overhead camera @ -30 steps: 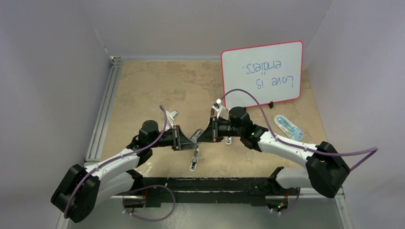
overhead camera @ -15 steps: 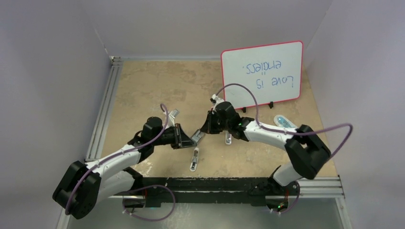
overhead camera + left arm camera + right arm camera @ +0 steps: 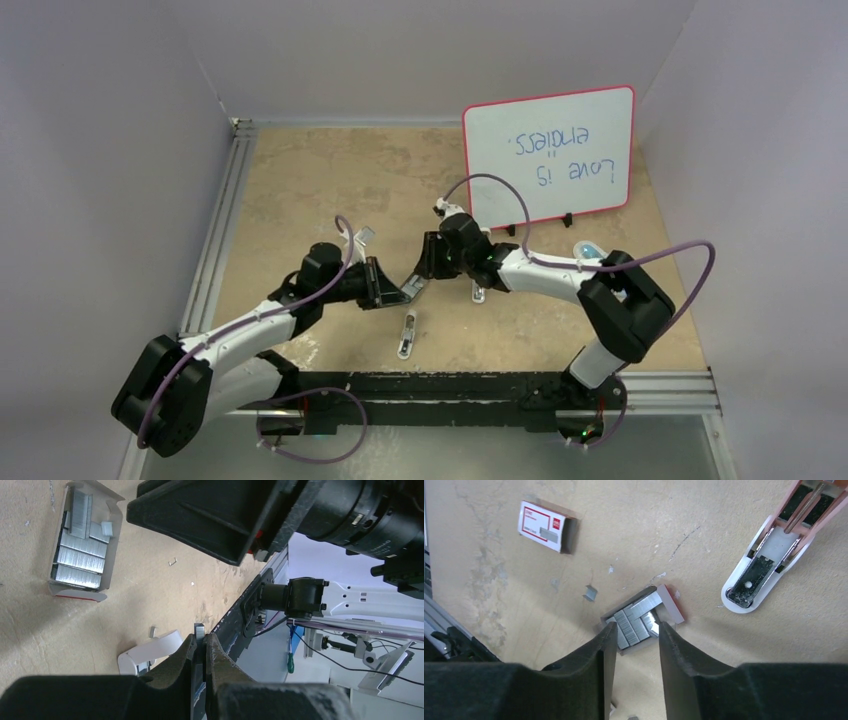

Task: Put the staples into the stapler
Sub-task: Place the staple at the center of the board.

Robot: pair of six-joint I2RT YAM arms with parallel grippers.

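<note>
Fingertips (image 3: 184,655) of the left gripper (image 3: 200,641) are pressed together, clenched on a short staple strip (image 3: 199,629) whose ribbed grey end pokes out just past the tips. This gripper lies low and sideways over the tan table (image 3: 684,515). A pale rounded piece sits just beside its fingers, too hidden to identify. The right gripper (image 3: 636,628) faces it from close by, pointing down at the table. Its two dark fingers (image 3: 599,655) stand apart with nothing held between them. Through the gap, the staples (image 3: 638,616) lie on the table surface as several silvery strips packed in a small grey tray (image 3: 672,603) with a reddish end flap. The near end of the tray sits right between the fingertips in that view. Whether the fingers touch it cannot be told. From the left wrist the same tray shows further off, beside the right gripper's black body, with the strips laid side by side inside. A single loose bit of staple (image 3: 590,594) lies on the table near the tray. The stapler (image 3: 769,562) rests well apart from the tray, hinged open, its pink arm lifted off the white base so the metal channel is exposed. A red-and-white cardboard box (image 3: 544,527) lies on the other side. Beyond both arms a pink-framed whiteboard (image 3: 548,155) with handwriting stands at the back of the table, and a blue-and-white oblong thing (image 3: 603,265) lies near it
</note>
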